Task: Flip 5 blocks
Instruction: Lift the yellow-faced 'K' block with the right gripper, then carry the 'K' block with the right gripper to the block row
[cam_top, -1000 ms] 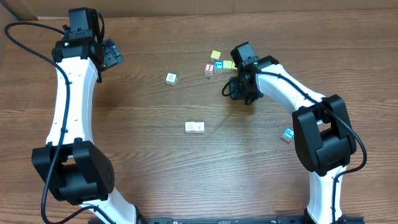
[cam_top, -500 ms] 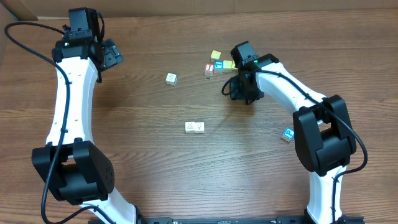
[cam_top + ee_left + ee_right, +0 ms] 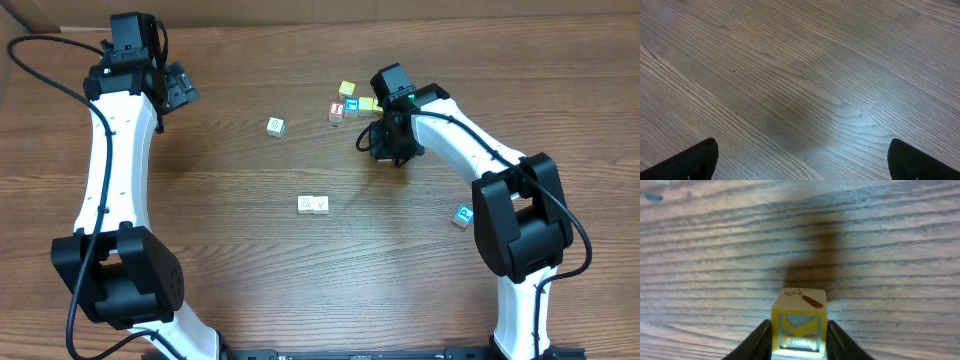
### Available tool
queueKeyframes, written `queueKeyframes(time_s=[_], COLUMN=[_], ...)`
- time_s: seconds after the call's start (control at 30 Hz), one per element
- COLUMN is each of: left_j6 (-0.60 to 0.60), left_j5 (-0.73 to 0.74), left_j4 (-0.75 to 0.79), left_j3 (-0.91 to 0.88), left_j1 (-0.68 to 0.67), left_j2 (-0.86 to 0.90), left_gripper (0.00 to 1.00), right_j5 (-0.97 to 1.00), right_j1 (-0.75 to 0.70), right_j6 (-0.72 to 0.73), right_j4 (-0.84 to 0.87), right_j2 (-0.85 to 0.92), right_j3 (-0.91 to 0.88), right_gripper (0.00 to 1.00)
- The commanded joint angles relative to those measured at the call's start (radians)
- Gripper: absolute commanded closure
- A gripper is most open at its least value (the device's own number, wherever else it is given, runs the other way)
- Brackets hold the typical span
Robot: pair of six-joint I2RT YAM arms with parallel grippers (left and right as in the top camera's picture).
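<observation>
The right pincer (image 3: 799, 342) is closed to a narrow gap on a yellow block (image 3: 799, 322), with one finger (image 3: 760, 339) pressed against each side. The block's side face is cream and carries a drawing of a hammer. The face toward the wrist camera has a yellow frame around a pale blue panel. I cannot tell whether the block rests on the table (image 3: 890, 255) or hangs just above it; its shadow lies on the wood right behind it.

From overhead this pincer sits just below a cluster at the far middle of the table: a small yellow cube (image 3: 346, 89), a red-faced cube (image 3: 337, 110), a teal-faced cube (image 3: 351, 105) and a pale yellow cube (image 3: 366, 103). The held block is hidden under the pincer there.

The left pincer (image 3: 176, 88) stands wide open at the far left, holding nothing. In its wrist view the fingertips (image 3: 690, 160) show in the bottom corners, with bare wood between them.

A single cream block (image 3: 276, 126) lies left of the cluster. A pair of cream blocks (image 3: 312, 204) lies touching side by side near the middle. A blue-faced block (image 3: 462, 215) lies beside the right arm.
</observation>
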Motion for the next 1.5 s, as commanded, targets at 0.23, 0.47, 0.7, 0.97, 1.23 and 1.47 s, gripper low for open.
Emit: queueKeyframes(time_s=[0.23,0.47,0.7,0.97,1.23,1.47], left_j6=[-0.022,-0.022,-0.022,-0.022,-0.022,-0.022], left_j5=[-0.014,-0.014,-0.014,-0.014,-0.014,-0.014], left_j4=[0.001,0.001,0.001,0.001,0.001,0.001], left_j3=[0.018,0.018,0.018,0.018,0.018,0.018], left_j1=[0.003,0.003,0.003,0.003,0.003,0.003], left_j2=[-0.015,-0.015,-0.015,-0.015,-0.015,-0.015], left_gripper=[0.00,0.00,0.00,0.00,0.00,0.00], right_j5=[-0.005,-0.014,-0.087,-0.111,-0.168,-0.161], right_j1=[0.002,0.003,0.011,0.058,0.124,0.189], right_j6=[-0.006,-0.005,-0.006,0.065,0.147,0.227], right_j4=[0.015,0.000,-0.031,-0.124,-0.170,-0.169], right_j2=[0.003,0.003,-0.012,-0.097,-0.108,-0.108], right_j3=[0.010,0.011,0.020,0.019,0.014,0.011], right_gripper=[0.67,0.68,0.71,0.74,0.74,0.74])
